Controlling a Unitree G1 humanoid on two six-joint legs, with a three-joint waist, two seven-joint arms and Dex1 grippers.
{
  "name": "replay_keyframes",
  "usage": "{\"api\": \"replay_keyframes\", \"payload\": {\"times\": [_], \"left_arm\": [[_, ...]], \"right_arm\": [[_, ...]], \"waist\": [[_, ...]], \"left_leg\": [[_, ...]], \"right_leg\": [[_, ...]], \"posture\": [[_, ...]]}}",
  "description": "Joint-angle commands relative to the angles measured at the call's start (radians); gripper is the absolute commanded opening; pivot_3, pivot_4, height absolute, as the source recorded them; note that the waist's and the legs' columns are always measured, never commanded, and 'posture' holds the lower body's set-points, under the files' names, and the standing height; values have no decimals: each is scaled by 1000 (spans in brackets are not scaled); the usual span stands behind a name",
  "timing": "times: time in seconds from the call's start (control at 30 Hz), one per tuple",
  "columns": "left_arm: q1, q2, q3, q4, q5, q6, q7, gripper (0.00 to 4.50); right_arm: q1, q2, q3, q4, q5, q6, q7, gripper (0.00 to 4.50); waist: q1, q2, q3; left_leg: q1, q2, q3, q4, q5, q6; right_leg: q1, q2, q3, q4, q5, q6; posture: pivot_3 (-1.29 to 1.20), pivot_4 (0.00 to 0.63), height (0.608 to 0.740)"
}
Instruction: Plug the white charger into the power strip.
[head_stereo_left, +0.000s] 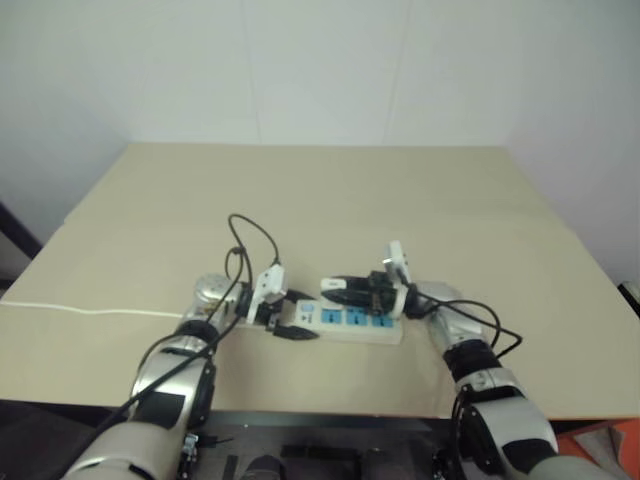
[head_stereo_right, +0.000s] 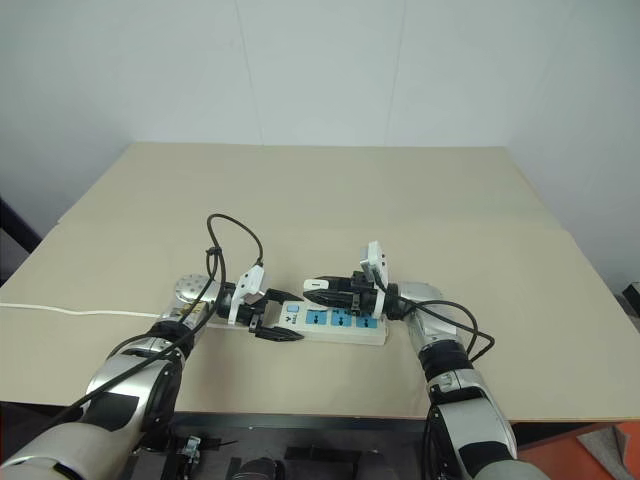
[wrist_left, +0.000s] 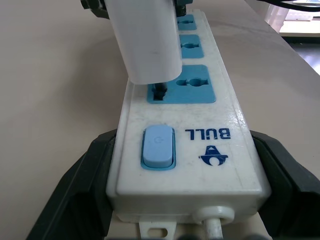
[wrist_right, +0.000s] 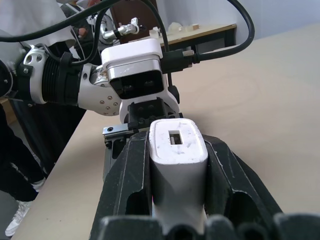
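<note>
Table (head_stereo_left: 330, 185) — flat, beige top. Strip (head_stereo_left: 345, 322) lies flat near the front edge, blue sockets up — its thin white cord (head_stereo_left: 90, 310) trails across the surface leftward.

Looks like a robot lab or test room: bare beige table (head_stereo_left: 330, 190) pushed against plain white walls (head_stereo_left: 300, 60) at 12 o'clock. Right wrist view shows a second desk (wrist_right: 200, 34) with clutter behind, plus a person's legs (wrist_right: 17, 175) standing beside the table.
</note>
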Motion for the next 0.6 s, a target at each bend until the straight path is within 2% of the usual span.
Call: {"api": "replay_keyframes", "payload": {"times": [0.03,0.4,0.6], "left_arm": [[5,4,-17,9,13,8,-4,3295],[4,5,-17,9,14,13,-8,3295],[4,5,-19,8,12,13,-9,3295]], "right_arm": [[38,-34,-4,23,-33,-32,6,1119],[64,-73,-6,26,-34,-89,35,1119],[84,-78,45,47,-84,-140,40,1119]], "waist": [[2,0,0],[4,0,0],[4,0,0]], "left_leg": [[0,0,0,0,0,0],[1,0,0,0,0,0],[2,0,0,0,0,0]], "right_leg": [[0,0,0,0,0,0],[2,0,0,-1,0,0],[2,0,0,-1,0,0]], "posture": [[0,150,740],[0,150,740],[0,150,740]]}}
